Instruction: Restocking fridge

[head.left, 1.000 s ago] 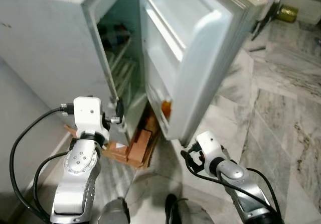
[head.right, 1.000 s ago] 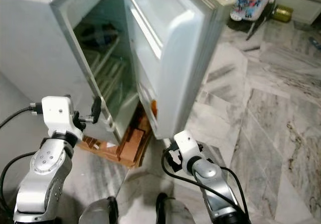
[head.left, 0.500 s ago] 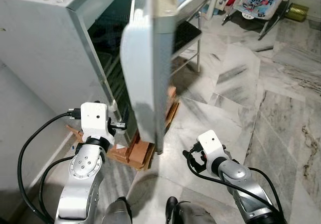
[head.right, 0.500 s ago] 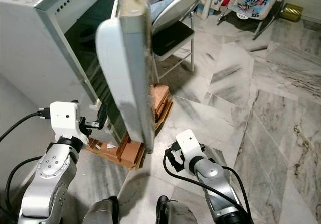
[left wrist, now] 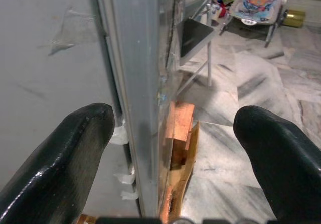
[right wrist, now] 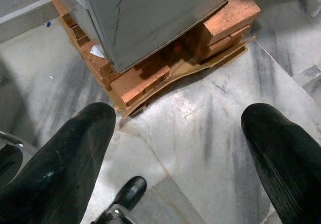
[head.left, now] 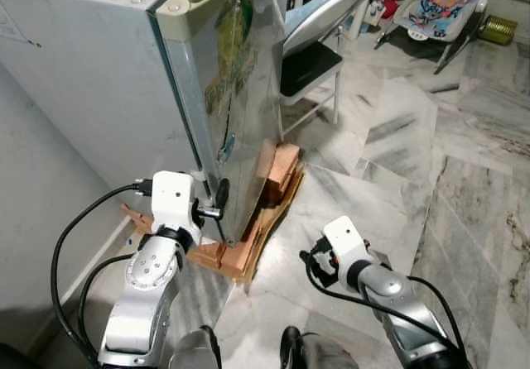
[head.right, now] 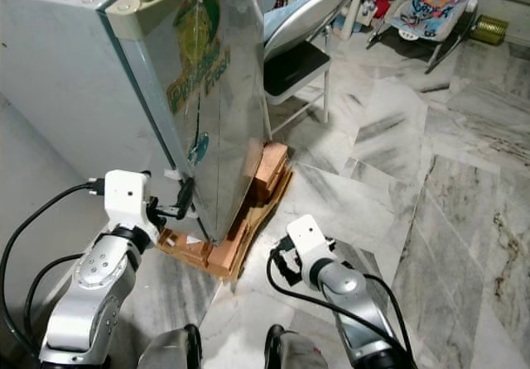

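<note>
Silver fridge (head.left: 240,96) door shut on bricks (right wrist: 135,76); left claw (left wrist: 170,148) wide open, empty, straddling door edge; right claw (right wrist: 180,148) open, empty

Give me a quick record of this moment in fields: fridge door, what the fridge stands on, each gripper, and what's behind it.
fridge door: shut, fridge
base: bricks on cardboard
left gripper: open, fingers either side of the door's edge near the bottom
right gripper: open, high over the marble floor, holding nothing
behind: folding chair, baby bouncer
</note>
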### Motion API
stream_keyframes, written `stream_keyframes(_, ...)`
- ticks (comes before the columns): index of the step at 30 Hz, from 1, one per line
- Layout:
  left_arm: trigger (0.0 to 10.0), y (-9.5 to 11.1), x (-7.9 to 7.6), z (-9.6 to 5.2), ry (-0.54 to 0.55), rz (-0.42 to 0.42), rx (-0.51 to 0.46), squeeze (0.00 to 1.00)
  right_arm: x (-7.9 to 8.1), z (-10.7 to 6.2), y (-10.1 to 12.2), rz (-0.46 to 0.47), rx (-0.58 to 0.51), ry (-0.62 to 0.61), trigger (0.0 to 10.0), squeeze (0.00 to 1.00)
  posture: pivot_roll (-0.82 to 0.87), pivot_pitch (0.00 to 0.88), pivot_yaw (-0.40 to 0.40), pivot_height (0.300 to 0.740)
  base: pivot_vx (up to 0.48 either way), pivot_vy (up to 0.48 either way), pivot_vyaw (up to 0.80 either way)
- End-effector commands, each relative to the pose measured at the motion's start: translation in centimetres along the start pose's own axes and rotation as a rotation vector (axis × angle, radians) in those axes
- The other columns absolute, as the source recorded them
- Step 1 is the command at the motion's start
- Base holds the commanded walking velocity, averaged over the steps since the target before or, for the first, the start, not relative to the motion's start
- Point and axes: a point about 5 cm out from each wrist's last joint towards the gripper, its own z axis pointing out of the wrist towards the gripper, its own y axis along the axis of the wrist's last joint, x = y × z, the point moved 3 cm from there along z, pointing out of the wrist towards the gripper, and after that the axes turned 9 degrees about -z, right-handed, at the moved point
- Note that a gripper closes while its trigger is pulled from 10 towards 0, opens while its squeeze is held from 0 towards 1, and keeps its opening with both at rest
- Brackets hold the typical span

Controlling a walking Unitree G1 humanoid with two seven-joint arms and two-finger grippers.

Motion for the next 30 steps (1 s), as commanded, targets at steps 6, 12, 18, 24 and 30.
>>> stream_keyframes(6, 10.0, 0.5, 0.8, 0.4, 0.023, 0.012, -0.018, 0.0, -1.9, -0.7, 1.5, 0.07, -0.104, -0.12, 10.0, 0.0, 0.01, 0.178, -0.015, 0.74, 0.0, 0.0, 0.0)
stream_keyframes(12, 10.0, -1.4, 2.0, -0.1, 0.058, -0.006, 0.024, 0.0, -3.2, -1.2, 3.4, 0.112, -0.205, -0.219, 10.0, 0.0, 0.0, 0.158, -0.025, 0.74, 0.0, 0.0, 0.0)
stream_keyframes(18, 10.0, -1.9, 2.4, 0.8, 0.069, -0.015, 0.019, 0.0, -4.1, -2.1, 3.7, 0.098, -0.221, -0.24, 10.0, 0.0, -0.03, 0.184, -0.065, 0.74, 0.0, 0.0, 0.0)
stream_keyframes(24, 10.0, -0.5, 3.2, 3.6, 0.08, 0.002, -0.028, 0.0, -2.4, -2.7, 0.5, 0.063, -0.064, -0.123, 10.0, 0.0, -0.07, 0.19, -0.074, 0.74, 0.0, 0.0, 0.0)
stream_keyframes(30, 10.0, 0.2, 2.7, 5.1, 0.047, 0.016, -0.044, 0.0, -0.8, -3.5, -1.8, 0.073, 0.032, -0.016, 10.0, 0.0, -0.1, 0.197, -0.056, 0.74, 0.0, 0.0, 0.0)
